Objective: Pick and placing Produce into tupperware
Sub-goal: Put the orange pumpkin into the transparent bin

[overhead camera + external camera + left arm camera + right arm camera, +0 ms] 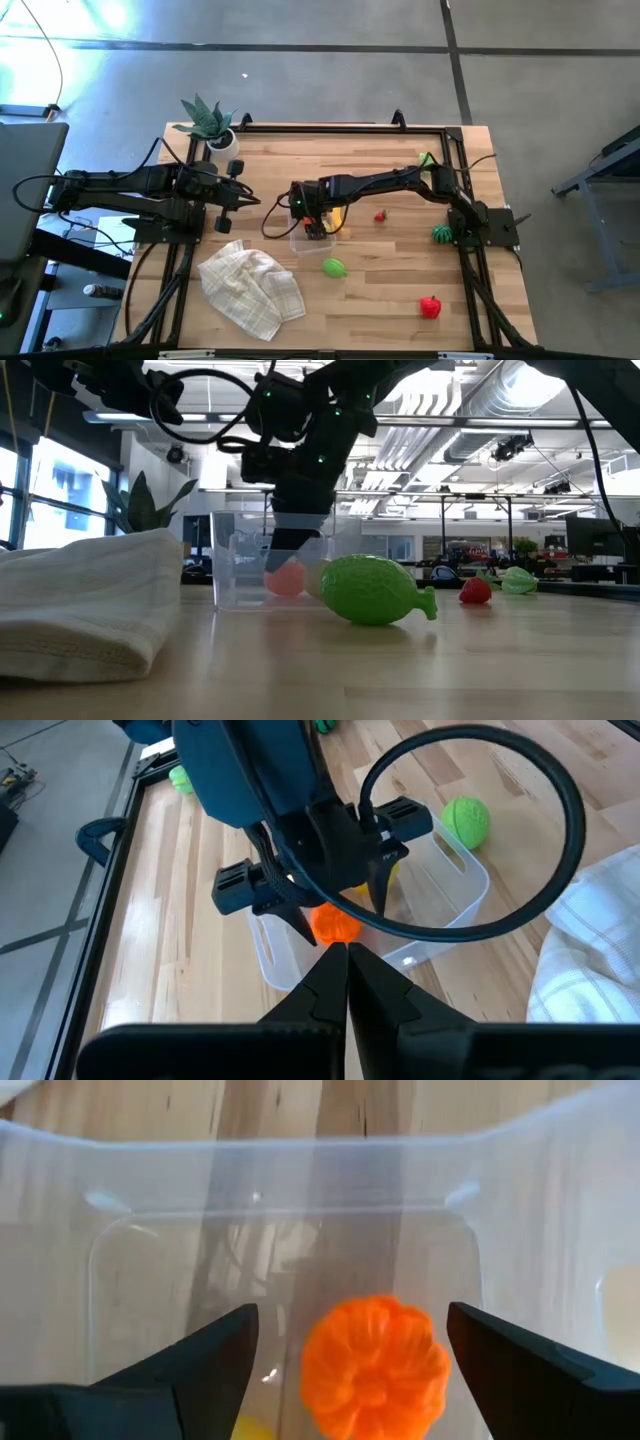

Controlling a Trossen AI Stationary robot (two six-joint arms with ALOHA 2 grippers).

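Observation:
The clear tupperware tub (303,241) stands on the wooden table near its middle. My right gripper (350,1350) is open and reaches down into the tub. Its fingers stand on either side of an orange toy fruit (375,1368) without touching it. The orange (285,578) lies on the tub's floor, with a yellow piece (336,214) beside it. On the table lie a green fruit (334,267), a red one (430,307), a small red one (380,215) and two more green ones (442,234) (428,160). My left gripper (347,965) is shut and waits left of the tub.
A crumpled checked cloth (250,285) lies on the near left of the table. A potted spiky plant (212,125) stands at the far left corner. A black frame (340,127) rims the table. Bare wood shows right of the tub.

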